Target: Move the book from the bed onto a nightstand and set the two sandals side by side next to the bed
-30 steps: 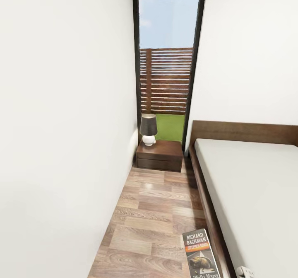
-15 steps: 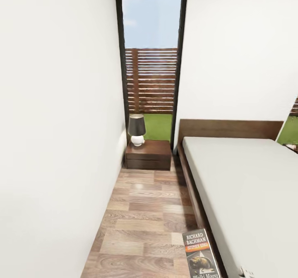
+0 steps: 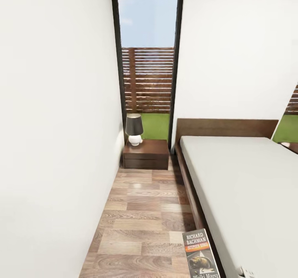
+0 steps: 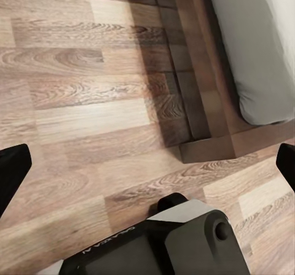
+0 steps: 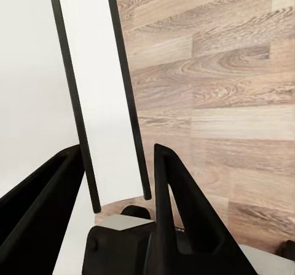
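While the head view looks down a narrow strip of light brown wood-plank floor (image 3: 140, 211) between a white wall on the left and the bed, the thin dark paperback book (image 3: 200, 254) with white "Richard Bachman" lettering and an orange band sits at the near edge of the picture, its lower part cut off. It seems held up in front of the camera, but what grips it is hidden there. At the right lies the low dark-brown wooden bed (image 3: 188, 187) with a plain light-grey mattress; its far side runs out of view. At the far end of the strip stands the small dark-brown two-drawer nightstand (image 3: 146, 154), bearing a white-based lamp with a dark shade (image 3: 134, 129), in front of a tall dark-framed window (image 3: 147, 58).

In the right wrist view, the right gripper (image 5: 117, 183) has its black fingers pinching the book, seen edge-on as a thin white slab. In the left wrist view, the left gripper (image 4: 147, 164) shows fingertips spread wide at the picture's edges, over the floor by the bed's corner.
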### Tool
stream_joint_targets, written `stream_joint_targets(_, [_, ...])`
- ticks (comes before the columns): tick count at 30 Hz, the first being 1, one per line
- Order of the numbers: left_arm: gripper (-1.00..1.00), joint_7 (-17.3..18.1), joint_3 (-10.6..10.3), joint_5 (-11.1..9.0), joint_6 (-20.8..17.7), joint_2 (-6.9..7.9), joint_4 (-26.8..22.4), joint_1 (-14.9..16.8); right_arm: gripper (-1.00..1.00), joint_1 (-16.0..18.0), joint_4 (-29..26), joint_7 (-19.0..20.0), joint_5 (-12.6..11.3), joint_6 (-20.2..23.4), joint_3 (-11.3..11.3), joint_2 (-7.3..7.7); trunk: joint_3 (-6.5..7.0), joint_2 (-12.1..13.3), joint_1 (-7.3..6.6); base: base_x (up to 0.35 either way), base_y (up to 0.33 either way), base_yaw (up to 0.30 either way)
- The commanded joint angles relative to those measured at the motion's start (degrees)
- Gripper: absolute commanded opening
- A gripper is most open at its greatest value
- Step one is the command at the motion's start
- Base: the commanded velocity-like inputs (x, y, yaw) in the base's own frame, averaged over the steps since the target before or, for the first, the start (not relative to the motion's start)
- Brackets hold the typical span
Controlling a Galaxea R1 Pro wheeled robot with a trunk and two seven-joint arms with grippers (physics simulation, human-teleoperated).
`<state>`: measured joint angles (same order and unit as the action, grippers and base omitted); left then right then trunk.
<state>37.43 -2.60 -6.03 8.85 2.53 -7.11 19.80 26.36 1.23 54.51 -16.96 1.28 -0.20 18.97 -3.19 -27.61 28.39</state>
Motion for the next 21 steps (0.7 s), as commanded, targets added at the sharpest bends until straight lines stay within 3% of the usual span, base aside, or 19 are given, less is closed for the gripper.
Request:
stream_joint_targets(1, [1.0, 0.2, -0.3, -0.6, 0.1, 0.02, 0.1, 0.1, -1.0, 0.1, 0.1, 0.2, -0.3, 0.1, -0.1, 0.01, -0.18, -0.1, 0.03, 0.0, 0.0, 0.0])
stream_joint_targets(9, [1.0, 0.2, -0.3, -0.6, 0.1, 0.02, 0.1, 0.1, -1.0, 0.1, 0.1, 0.2, -0.3, 0.1, 0.0, 0.01, -0.25, -0.1, 0.03, 0.031, 0.0, 0.0])
stream_joint_targets(21, [1.0, 0.2, -0.3, -0.6, 0.1, 0.02, 0.1, 0.1, -1.0, 0.1, 0.1, 0.2, -0.3, 0.1, 0.0, 0.01, -0.26, -0.1, 0.03, 0.302, 0.0, 0.0])
